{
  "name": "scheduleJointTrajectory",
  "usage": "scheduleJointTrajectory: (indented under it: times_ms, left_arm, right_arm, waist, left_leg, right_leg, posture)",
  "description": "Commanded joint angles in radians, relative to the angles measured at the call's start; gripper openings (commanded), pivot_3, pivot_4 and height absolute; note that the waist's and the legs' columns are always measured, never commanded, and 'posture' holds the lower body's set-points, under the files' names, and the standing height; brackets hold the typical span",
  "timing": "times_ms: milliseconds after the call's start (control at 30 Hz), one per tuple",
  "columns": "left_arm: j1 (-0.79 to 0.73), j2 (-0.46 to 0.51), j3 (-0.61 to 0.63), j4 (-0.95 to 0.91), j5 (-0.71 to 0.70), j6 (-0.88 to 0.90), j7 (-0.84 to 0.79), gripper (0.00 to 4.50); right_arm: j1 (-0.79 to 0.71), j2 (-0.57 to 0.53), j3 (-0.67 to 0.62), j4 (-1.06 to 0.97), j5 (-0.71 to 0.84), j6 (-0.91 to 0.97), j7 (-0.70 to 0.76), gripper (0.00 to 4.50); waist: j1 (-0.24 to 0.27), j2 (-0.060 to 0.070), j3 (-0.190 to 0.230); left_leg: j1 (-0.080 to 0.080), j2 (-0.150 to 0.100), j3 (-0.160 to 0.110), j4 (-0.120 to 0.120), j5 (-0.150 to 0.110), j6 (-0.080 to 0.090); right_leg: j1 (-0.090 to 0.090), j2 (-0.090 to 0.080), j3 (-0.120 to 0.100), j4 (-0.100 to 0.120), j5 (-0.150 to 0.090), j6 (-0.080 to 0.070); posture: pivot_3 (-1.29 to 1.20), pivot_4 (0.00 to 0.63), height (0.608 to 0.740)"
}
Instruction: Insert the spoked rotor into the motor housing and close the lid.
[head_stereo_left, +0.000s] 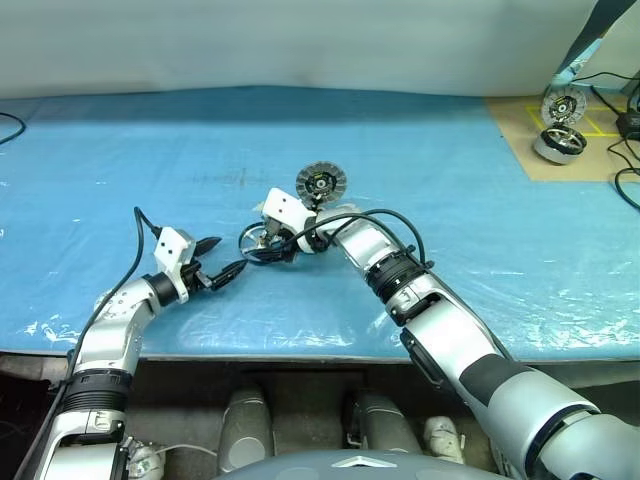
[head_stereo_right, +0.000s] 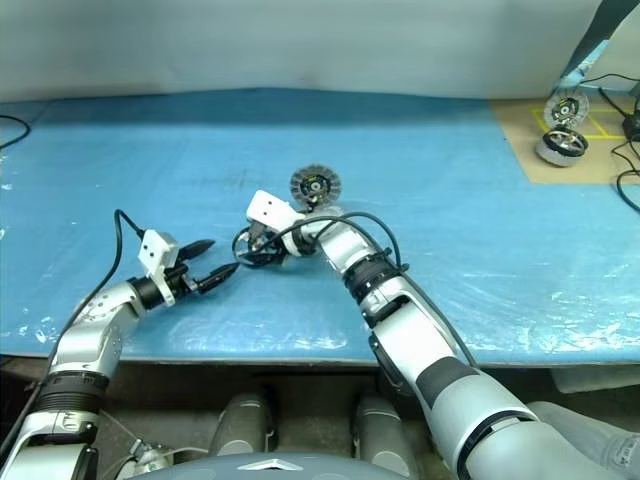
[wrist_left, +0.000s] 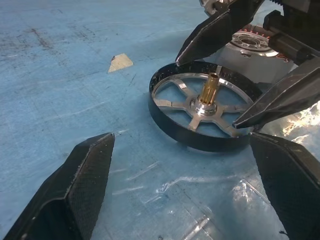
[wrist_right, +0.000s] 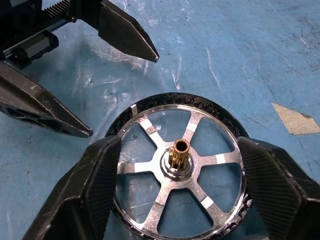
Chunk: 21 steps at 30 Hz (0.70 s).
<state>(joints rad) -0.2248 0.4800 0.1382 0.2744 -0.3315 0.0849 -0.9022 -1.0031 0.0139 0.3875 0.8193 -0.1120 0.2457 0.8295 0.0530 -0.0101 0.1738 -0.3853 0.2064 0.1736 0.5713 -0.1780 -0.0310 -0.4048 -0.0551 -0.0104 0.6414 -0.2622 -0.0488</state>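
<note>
Metal, mostly: the spoked rotor (wrist_right: 179, 165) is a thin dark ring w/ bright silvery spokes and a small brass-coloured hub shaft standing up at centre. It lies flat on the blue plastic sheet (head_stereo_left: 150, 150) covering the desk, near the front middle, just in front of the motor housing (wrist_left: 250, 45), of which a bit of copper winding and silver centre is seen behind the ring. The lid (head_stereo_left: 321, 182), ribbed grey disc, sits just behind those, toward the back.

Handling, as judged: rotor looks stiff and light, but the rim is thin and polished, so slip is likely if pinched on the spokes or off-centre. Best hold is judged to be across the outer dark rim, on opposite sides, so the ring stays level; hub shaft is prob. too small to be gripped well. Ring could tip if only one side is caught. Sheet is crinkly and glossy, so the part may slide when nudged.

Right gripper (wrist_right: 179, 195) is set over the rotor, jaws spread and straddling the rim, one finger at each side; contact can't be confirmed, and nothing is pinched yet as far as is seen. Left gripper (head_stereo_left: 220, 258) is held just beside the rotor, jaws spread wide, empty.
</note>
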Motion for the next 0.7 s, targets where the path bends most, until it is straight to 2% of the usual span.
scheduleJointTrajectory:
  times_ms: [33, 300, 567, 633, 700]
  left_arm:
    - [-0.012, -0.002, -0.001, -0.023, -0.004, -0.014, 0.004, 4.5]
    - [-0.014, -0.012, -0.01, -0.027, -0.005, -0.014, 0.008, 4.5]
    - [-0.014, -0.01, -0.002, -0.036, -0.023, 0.0, 0.002, 4.5]
    - [-0.011, -0.01, 0.021, -0.07, -0.082, 0.057, -0.012, 4.5]
    - [-0.006, -0.003, 0.059, -0.131, -0.198, 0.198, -0.02, 4.5]
  right_arm:
    - [0.002, 0.008, 0.01, 0.007, -0.024, -0.025, -0.01, 2.85]
    - [0.016, 0.013, 0.008, -0.017, -0.038, -0.025, -0.003, 0.01]
    - [0.0, 0.009, -0.069, -0.066, 0.033, 0.059, 0.034, 0.01]
    - [0.001, 0.003, -0.114, -0.126, 0.09, 0.122, 0.066, 0.01]
    - [0.004, -0.008, -0.167, -0.197, 0.158, 0.207, 0.093, 0.01]
  waist:
    - [0.0, 0.0, 0.0]
    - [0.0, 0.0, 0.0]
    - [0.0, 0.0, 0.0]
    - [0.0, 0.0, 0.0]
    - [0.0, 0.0, 0.001]
  left_leg:
    - [0.0, 0.0, 0.0, 0.0, 0.0, 0.0]
    - [0.0, 0.0, 0.0, 0.0, 0.0, 0.0]
    - [0.0, 0.0, 0.0, 0.0, 0.0, 0.0]
    - [0.0, 0.0, 0.0, 0.0, 0.0, 0.0]
    - [-0.001, 0.0, 0.0, 0.0, 0.0, 0.0]
  right_leg:
    - [0.0, 0.0, 0.0, 0.0, 0.0, 0.0]
    - [0.0, 0.0, 0.0, 0.0, 0.0, 0.0]
    - [0.0, 0.0, 0.0, 0.0, 0.0, 0.0]
    - [0.0, 0.0, 0.0, 0.0, 0.0, 0.0]
    - [-0.001, 0.0, 0.0, 0.0, 0.0, 0.0]
  posture:
    - [0.0, 0.15, 0.74]
    - [0.0, 0.15, 0.74]
    - [0.0, 0.15, 0.74]
    - [0.0, 0.15, 0.74]
    - [0.0, 0.15, 0.74]
